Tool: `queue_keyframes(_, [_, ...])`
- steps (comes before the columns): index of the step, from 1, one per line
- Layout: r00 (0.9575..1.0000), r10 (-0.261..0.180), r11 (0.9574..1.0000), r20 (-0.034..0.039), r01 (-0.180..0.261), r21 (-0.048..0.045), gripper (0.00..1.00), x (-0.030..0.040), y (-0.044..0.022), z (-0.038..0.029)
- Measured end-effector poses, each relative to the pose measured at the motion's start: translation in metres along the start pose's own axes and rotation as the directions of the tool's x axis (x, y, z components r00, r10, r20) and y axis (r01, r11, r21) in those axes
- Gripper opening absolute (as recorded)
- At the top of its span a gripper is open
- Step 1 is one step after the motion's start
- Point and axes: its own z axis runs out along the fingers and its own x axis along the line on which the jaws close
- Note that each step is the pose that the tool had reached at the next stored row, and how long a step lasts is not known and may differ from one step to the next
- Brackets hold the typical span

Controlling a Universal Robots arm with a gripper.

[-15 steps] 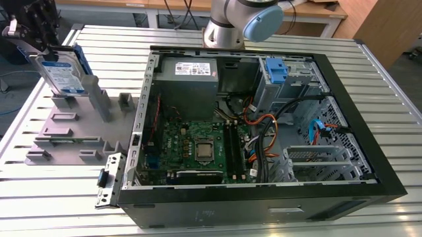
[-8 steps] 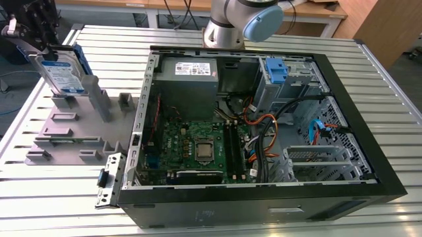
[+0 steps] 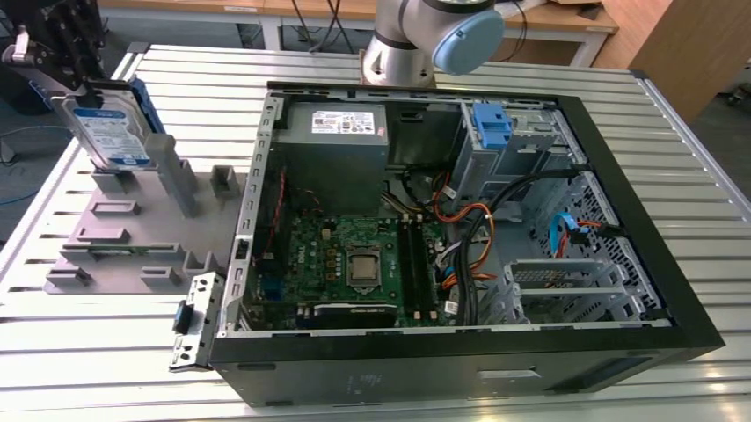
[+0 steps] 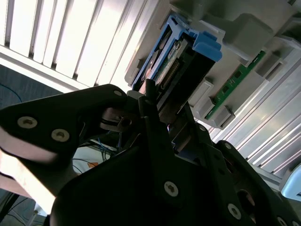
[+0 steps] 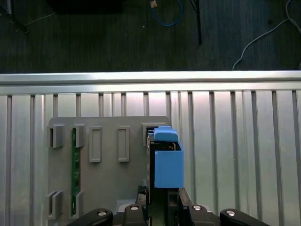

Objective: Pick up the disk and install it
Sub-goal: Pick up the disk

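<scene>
Pincer (image 5: 161, 194) clamped on the disk (image 3: 114, 132) from above. Disk upright in its blue carrier, over the far end of the grey fixture tray (image 3: 118, 242) on the desk (image 3: 692, 149), at the exterior view's left of the open PC case (image 3: 470, 356). Can't tell whether the disk clears its slot.
</scene>
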Motion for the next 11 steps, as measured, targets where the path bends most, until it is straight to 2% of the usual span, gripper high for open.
queue_keyframes(4, [1.0000, 0.000, 1.0000, 0.0000, 0.000, -0.0001, 0.35, -0.0002, 0.0002, -0.0043])
queue_keyframes(11, [1.0000, 0.000, 1.0000, 0.0001, 0.000, 0.0000, 0.35, -0.0008, 0.0007, -0.0160])
